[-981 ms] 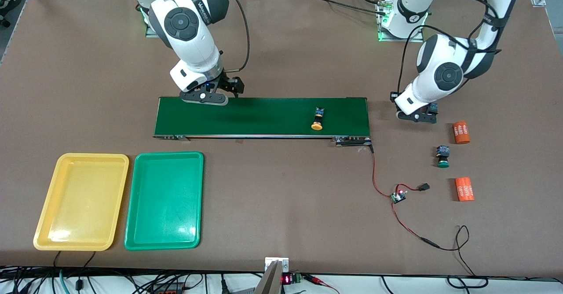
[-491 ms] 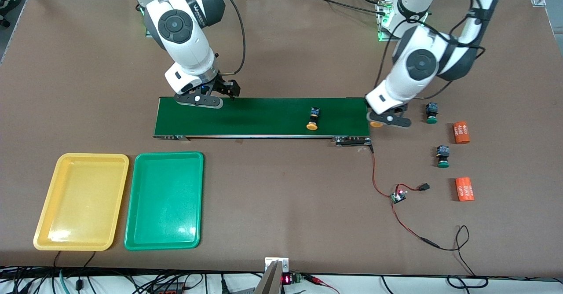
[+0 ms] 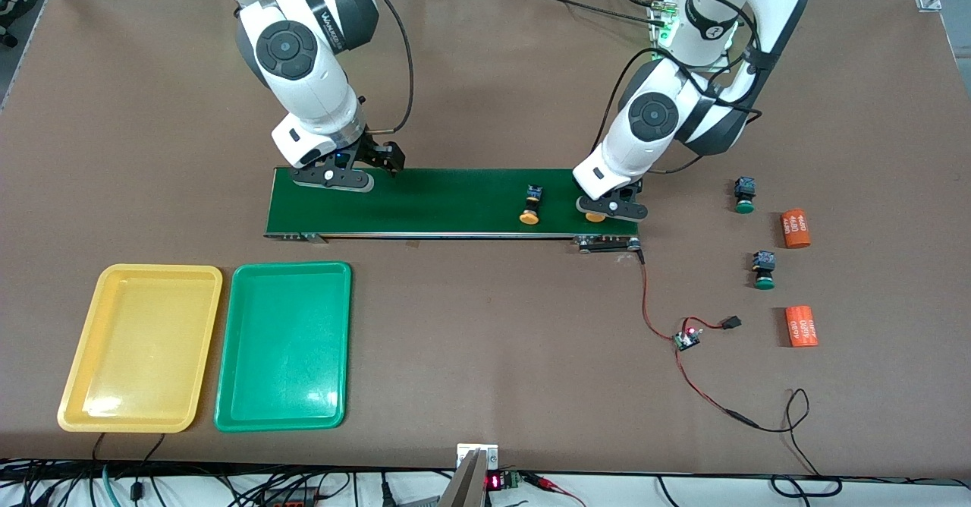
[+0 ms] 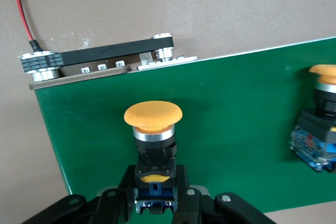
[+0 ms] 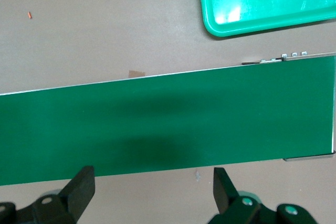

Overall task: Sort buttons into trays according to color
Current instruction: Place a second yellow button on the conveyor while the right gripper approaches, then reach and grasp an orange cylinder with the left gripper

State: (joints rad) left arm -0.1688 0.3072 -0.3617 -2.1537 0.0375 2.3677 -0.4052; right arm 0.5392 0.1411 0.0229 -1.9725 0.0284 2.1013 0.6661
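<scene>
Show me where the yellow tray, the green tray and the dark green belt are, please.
yellow tray [image 3: 141, 346]: front view, bare floor.
green tray [image 3: 285, 346]: front view, bare floor.
dark green belt [image 3: 440, 202]: front view, bare middle of its surface.

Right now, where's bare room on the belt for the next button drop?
Free: belt stretch between the open right gripper and the lying yellow-capped button. Crowded: the left arm's end, where the left gripper grips a second yellow-capped button beside it.
</scene>
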